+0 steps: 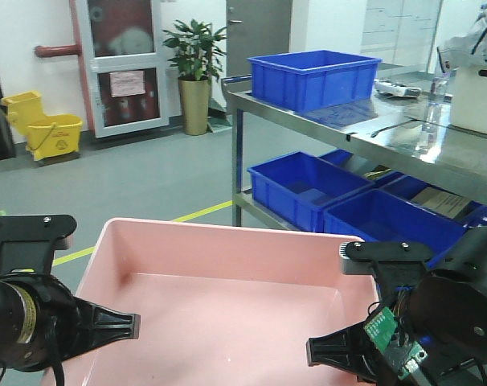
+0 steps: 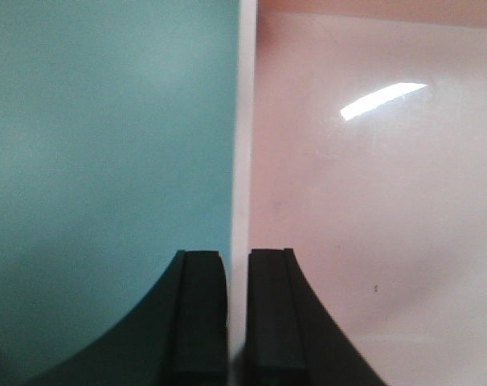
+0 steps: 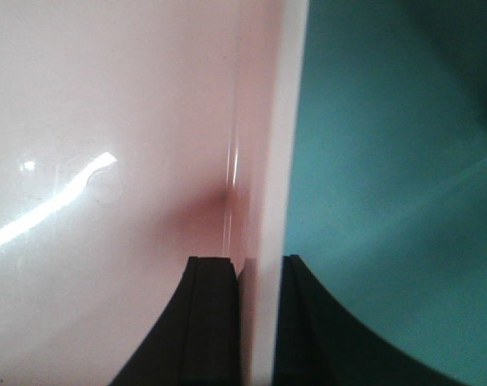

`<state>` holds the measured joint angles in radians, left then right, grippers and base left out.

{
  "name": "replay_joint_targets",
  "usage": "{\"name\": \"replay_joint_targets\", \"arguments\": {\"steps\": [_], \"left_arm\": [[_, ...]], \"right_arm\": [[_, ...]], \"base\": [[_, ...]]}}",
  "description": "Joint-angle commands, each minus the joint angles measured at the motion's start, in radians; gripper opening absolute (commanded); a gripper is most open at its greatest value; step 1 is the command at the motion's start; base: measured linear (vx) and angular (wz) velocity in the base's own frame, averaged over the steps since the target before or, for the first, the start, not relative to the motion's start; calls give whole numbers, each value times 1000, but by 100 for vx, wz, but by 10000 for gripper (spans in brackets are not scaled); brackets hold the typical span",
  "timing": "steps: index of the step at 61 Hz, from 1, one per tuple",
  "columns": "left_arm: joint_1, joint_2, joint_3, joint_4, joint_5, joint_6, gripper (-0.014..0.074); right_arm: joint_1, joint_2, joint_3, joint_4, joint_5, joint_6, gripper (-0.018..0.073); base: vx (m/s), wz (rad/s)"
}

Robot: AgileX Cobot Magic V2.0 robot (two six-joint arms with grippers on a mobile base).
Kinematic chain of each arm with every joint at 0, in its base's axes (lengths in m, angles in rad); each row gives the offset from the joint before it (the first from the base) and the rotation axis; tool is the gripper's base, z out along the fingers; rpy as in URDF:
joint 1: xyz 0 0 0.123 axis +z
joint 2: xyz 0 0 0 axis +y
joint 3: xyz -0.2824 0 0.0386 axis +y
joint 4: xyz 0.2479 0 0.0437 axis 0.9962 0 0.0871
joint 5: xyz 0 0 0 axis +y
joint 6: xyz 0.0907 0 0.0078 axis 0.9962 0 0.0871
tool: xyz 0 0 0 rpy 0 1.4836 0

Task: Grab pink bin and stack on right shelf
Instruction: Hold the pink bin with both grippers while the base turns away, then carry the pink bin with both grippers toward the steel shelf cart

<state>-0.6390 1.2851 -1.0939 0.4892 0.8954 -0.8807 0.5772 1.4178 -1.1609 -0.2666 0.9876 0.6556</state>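
The pale pink bin (image 1: 227, 297) is held up in front of me, empty, above the grey-green floor. My left gripper (image 1: 127, 326) is shut on its left wall; in the left wrist view (image 2: 237, 269) one finger is outside and one inside the rim (image 2: 242, 161). My right gripper (image 1: 324, 354) is shut on its right wall; the right wrist view (image 3: 255, 273) shows the rim (image 3: 280, 161) between the fingers. The steel two-tier right shelf (image 1: 388, 133) stands ahead to the right, apart from the bin.
A blue crate (image 1: 312, 76) sits on the shelf top, with a white box (image 1: 476, 100) and small items further right. More blue crates (image 1: 308, 189) fill the lower tier. A potted plant (image 1: 195, 72) and a yellow mop bucket (image 1: 42, 129) stand by the far wall.
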Motion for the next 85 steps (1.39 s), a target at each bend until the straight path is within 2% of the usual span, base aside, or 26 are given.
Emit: {"name": "replay_joint_targets", "arguments": {"steps": [1,58,85], "left_arm": [[2,-37,-30,88,-24,-13,15],[2,-37,-30,88,-24,-13,15],[2,-37,-30,88,-24,-13,15]], "right_arm": [[-8,-34,-21,-94,27,-12,64],[-8,-34,-21,-94,27,-12,64],[-8,-34,-21,-94,27,-12,64]], "base": [[31,-22],[38,5],[41,-24]]}}
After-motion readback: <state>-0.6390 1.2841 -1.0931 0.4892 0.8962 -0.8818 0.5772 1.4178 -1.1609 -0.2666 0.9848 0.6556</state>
